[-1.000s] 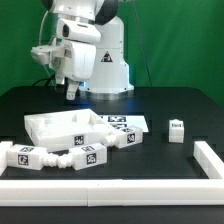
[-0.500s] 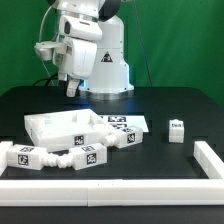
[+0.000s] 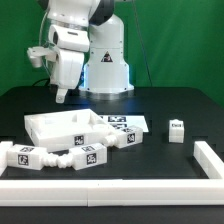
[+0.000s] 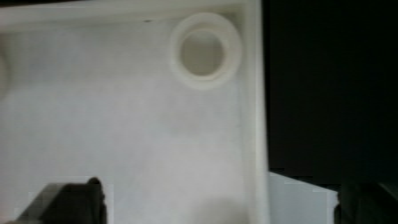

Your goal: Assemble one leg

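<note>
**One empty gripper (image 3: 63, 96) above the tabletop panel (image 3: 50, 131)**

Starting at the exterior view's left, tagged white legs (image 3: 88, 155) lie in a row on the black table (image 3: 170, 100), just in front of the tabletop panel. The gripper hangs over that panel near one edge, fingers (image 4: 71, 203) spread wide, nothing held. Rightwards lies the marker board (image 3: 128, 122), then one more leg (image 3: 177, 130) standing alone, well apart from the others.

Open black table (image 3: 165, 100) behind the white panel (image 3: 45, 133); legs (image 3: 85, 155) crowded along its front, white rail (image 3: 120, 190) in front of them.
</note>
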Controlling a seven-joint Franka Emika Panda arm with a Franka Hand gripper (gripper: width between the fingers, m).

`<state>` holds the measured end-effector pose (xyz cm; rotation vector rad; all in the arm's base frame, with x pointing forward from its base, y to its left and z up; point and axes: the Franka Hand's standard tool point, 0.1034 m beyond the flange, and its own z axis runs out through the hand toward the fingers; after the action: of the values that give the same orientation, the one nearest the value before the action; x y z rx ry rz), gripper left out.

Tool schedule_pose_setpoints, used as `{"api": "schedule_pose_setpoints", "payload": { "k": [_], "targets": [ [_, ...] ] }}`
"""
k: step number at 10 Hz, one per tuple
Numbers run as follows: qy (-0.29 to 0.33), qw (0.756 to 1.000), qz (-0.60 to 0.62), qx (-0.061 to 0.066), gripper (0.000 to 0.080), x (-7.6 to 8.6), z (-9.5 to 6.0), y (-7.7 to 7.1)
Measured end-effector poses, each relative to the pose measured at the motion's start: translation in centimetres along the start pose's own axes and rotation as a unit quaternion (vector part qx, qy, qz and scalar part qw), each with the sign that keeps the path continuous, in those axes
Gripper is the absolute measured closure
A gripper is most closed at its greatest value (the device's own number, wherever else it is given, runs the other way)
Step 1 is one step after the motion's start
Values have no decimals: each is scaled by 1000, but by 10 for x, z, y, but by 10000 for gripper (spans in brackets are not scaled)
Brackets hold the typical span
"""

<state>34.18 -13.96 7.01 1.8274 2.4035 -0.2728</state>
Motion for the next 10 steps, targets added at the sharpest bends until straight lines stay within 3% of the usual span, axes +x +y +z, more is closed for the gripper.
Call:
{"api": "schedule_pose_setpoints", "payload": {
  "k": [5, 8, 10],
  "targets": [
    [23, 999, 0, 33, 150, 10, 30, -14],
    [36, 998, -4, 60, 150, 10, 56, -23],
    [41, 997, 4, 69, 150, 8, 60, -22]
  ]
}}
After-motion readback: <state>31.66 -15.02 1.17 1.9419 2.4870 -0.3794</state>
